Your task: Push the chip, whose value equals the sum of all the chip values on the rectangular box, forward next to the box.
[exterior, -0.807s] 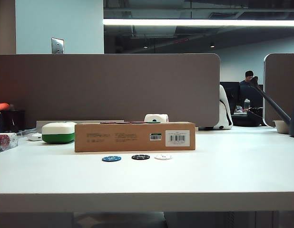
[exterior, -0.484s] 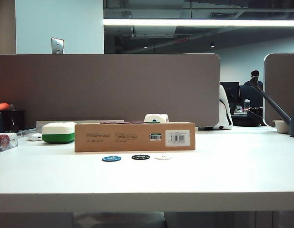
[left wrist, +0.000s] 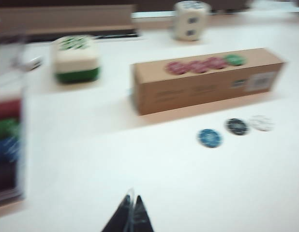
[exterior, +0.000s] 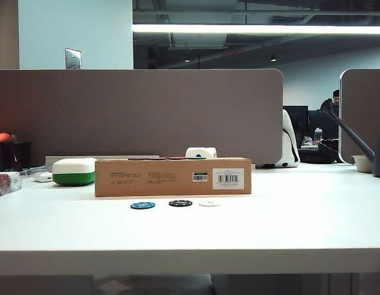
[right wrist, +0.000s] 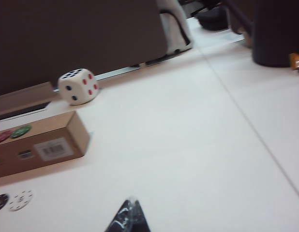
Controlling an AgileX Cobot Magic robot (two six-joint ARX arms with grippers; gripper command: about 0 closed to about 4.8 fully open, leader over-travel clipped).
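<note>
Pushing the chip (left wrist: 210,137) toward 12 o'clock to the rectangular box (left wrist: 207,79) needs the left end effector (left wrist: 131,212), pressed together, low; right end effector (right wrist: 130,215) pressed together too.

left end effector (left wrist: 131,212) w/ dark pointed fingertips, right end effector (right wrist: 129,216) dark, glossy, tapered tips

A black chip (exterior: 181,203) and a white chip (exterior: 209,203) lie side by side on the table (exterior: 288,227). A white-and-green case (exterior: 74,171) sits far left, with a large die (exterior: 201,152) behind and a chip rack (exterior: 5,183) at the left edge.
</note>
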